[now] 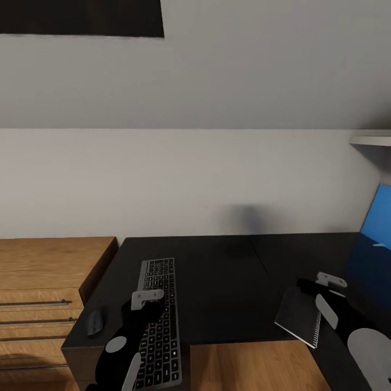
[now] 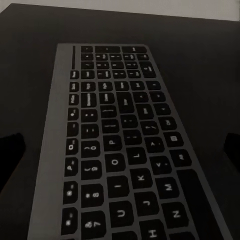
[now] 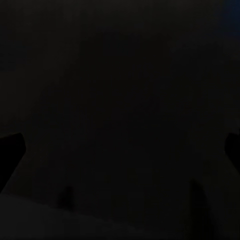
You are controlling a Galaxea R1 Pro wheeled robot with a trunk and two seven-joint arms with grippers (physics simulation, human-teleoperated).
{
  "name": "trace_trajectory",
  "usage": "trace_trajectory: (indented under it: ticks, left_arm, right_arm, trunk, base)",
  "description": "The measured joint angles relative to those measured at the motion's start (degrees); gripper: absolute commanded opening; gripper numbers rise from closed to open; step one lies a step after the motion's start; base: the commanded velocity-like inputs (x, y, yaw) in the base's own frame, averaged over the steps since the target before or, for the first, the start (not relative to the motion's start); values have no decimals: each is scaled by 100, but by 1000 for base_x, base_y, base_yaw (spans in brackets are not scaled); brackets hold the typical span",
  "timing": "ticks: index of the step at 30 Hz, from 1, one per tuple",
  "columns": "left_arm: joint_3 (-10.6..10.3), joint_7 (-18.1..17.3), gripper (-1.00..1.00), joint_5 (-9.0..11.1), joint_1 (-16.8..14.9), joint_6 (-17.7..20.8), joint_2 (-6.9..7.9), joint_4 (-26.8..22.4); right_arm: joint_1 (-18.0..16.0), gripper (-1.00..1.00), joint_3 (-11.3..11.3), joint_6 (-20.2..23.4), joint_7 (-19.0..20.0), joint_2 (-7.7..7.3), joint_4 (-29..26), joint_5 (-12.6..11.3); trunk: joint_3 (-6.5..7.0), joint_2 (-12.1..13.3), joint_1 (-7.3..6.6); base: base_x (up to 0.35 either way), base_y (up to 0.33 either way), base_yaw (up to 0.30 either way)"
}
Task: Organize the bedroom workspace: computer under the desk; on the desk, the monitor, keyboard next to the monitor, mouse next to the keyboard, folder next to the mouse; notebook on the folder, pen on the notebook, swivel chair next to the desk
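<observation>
The glossy black desk (image 1: 228, 271) stands against a pale wall. The keyboard (image 1: 158, 320) (image 2: 120, 135) lies lengthwise on its left part, and its near end reaches past the desk's front edge. My left gripper (image 1: 144, 305) (image 2: 120, 150) hovers open just above the keys, with its fingertips (image 2: 11, 150) wide apart on either side. To the left of the keyboard, the small black mouse (image 1: 95, 323) rests by the desk's left edge. The dark-grey notebook (image 1: 297, 314) lies near the front edge on the right. My right gripper (image 1: 326, 288) (image 3: 120, 150) is open over its far right corner.
A light-wood drawer chest (image 1: 43, 293) adjoins the desk's left side. At the right edge a bright-blue surface (image 1: 379, 214) is mirrored in the desk top, under a white shelf (image 1: 372, 140). Wood floor (image 1: 250, 366) shows in the desk's inner corner.
</observation>
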Motion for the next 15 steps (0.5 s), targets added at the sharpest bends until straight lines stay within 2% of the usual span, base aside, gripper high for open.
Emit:
trace_trajectory:
  ticks: [7, 10, 13, 15]
  left_arm:
    - [8, 9, 100, -9, 0, 2, 0, 0]
    - [1, 9, 100, -7, 0, 2, 0, 0]
    - [1, 9, 100, -7, 0, 2, 0, 0]
    - [1, 9, 100, -2, 0, -4, 0, 0]
  right_arm:
    - [-12, 100, 0, 320, -21, 22, 9, -6]
    - [-15, 100, -1, 593, -44, 19, 5, -48]
    - [-19, 100, -5, 684, -51, 10, 9, -135]
    - [-22, 100, -89, 901, -113, -5, 10, -188]
  trunk:
    - [0, 0, -2]
    - [0, 0, 0]
    - [0, 0, 0]
    - [0, 0, 0]
  base:
    - [141, 0, 0]
    - [42, 0, 0]
    - [9, 0, 0]
    - [0, 0, 0]
